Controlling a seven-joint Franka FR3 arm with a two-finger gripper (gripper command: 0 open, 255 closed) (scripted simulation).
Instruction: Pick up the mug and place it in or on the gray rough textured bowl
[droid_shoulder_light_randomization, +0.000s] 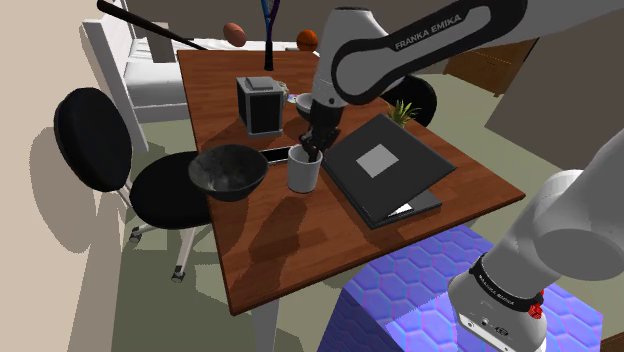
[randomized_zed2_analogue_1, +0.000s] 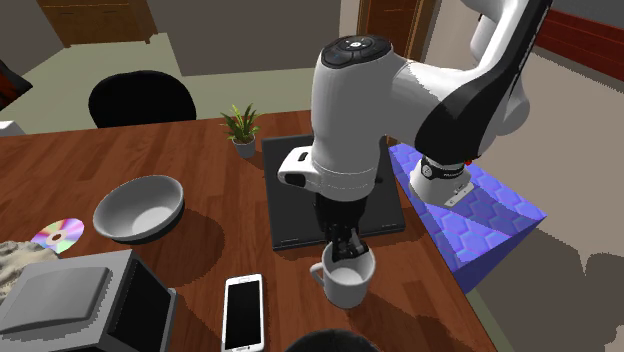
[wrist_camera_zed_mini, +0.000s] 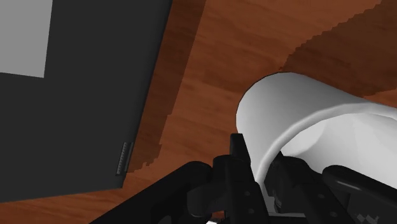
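Wood-brown table (droid_shoulder_light_randomization: 262, 250), set in a furnished room, with black chairs (droid_shoulder_light_randomization: 95, 135) on either side of it in the shoulder view.

- Gripper (droid_shoulder_light_randomization: 312, 143): black, pointing down from the white arm. Its fingers (wrist_camera_zed_mini: 237, 151) are closed across the mug's wall at the rim, one outside and one inside.
- Mug (droid_shoulder_light_randomization: 303, 172): white, upright on the table, directly under the gripper.
- Partly open dark laptop (droid_shoulder_light_randomization: 385, 170) with a pale grey square on top: lies just beside the mug, on the stand's side.
- Bowl (droid_shoulder_light_randomization: 228, 170): dark grey, upright, near the mug on the side away from the laptop, not touching it.
- Phone (randomized_zed2_analogue_1: 242, 310): white-edged, lying flat between bowl and mug.
- Dark box (droid_shoulder_light_randomization: 262, 103): stands beyond the bowl.
- Potted plant (randomized_zed2_analogue_1: 241, 128): stands at the laptop's far corner.
- Disc (randomized_zed2_analogue_1: 58, 235): shiny, lying past the bowl.
- Stand (droid_shoulder_light_randomization: 420, 290): blue, hexagon-patterned, at the table's edge.
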